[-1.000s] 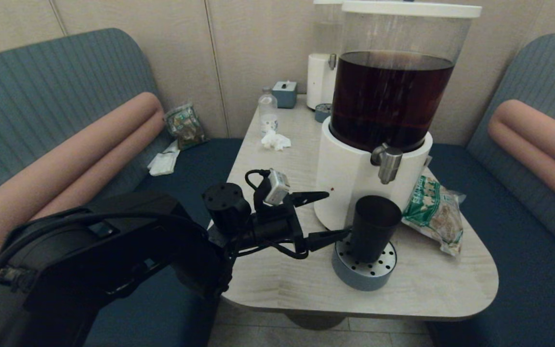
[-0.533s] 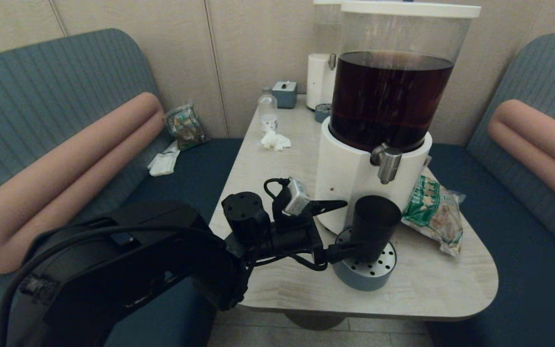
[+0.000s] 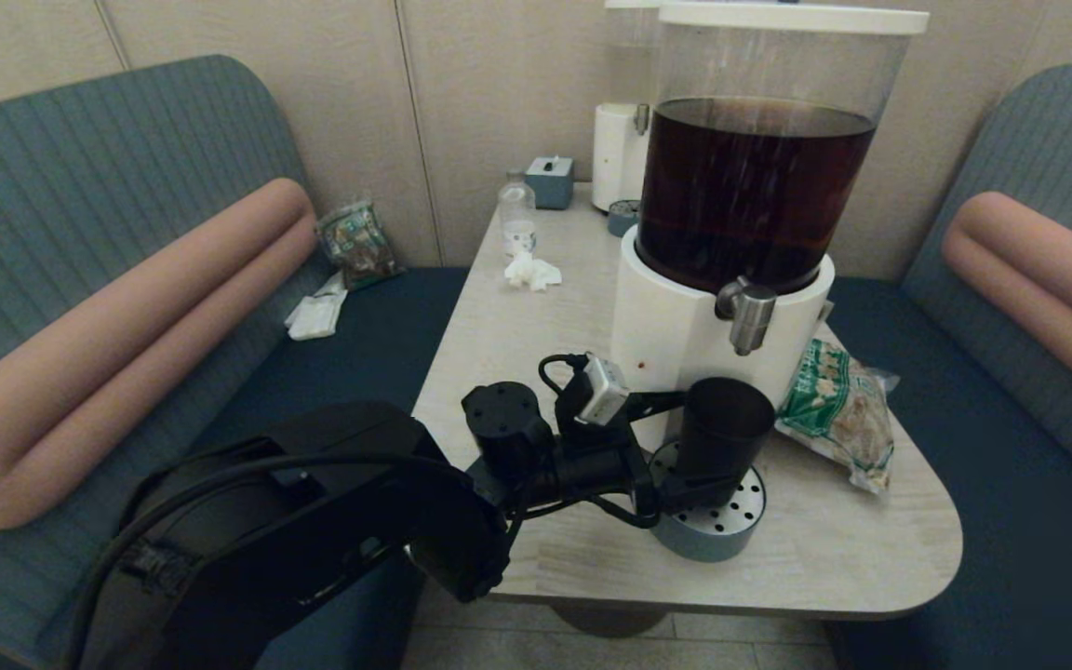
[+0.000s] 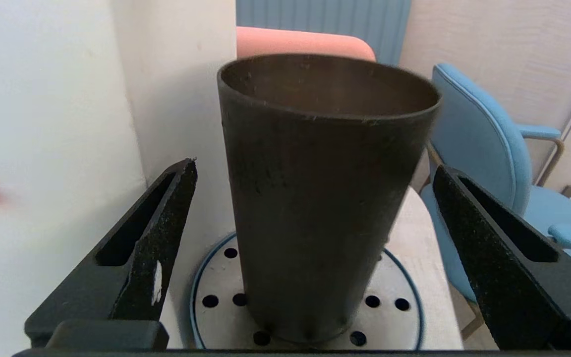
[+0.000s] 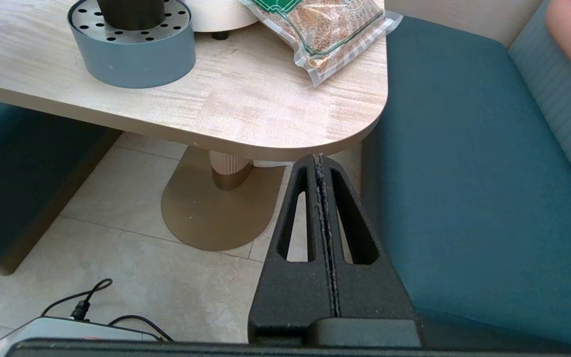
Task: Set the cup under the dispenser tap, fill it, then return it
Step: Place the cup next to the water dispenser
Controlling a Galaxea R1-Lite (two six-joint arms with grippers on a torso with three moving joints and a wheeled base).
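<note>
Left end effector [image 4: 315, 208] spread wide, extended; right end effector [image 5: 321, 163] closed, parked low.

cup [image 4: 315, 198]: matt dark plastic | tap [image 3: 748, 314]: brushed metal | table [image 3: 834, 549]: pale woodgrain

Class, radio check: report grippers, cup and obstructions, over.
Left gripper open, jaws either side of the cup, not touching. Right gripper shut, parked below table. Cup upright on drip tray under dispenser tap. Nothing blocking.

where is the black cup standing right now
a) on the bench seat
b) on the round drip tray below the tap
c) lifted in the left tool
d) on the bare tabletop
b: the black cup stands upright on the perforated drip tray, with the left tool open, one finger on each side of it and gaps between.
</note>
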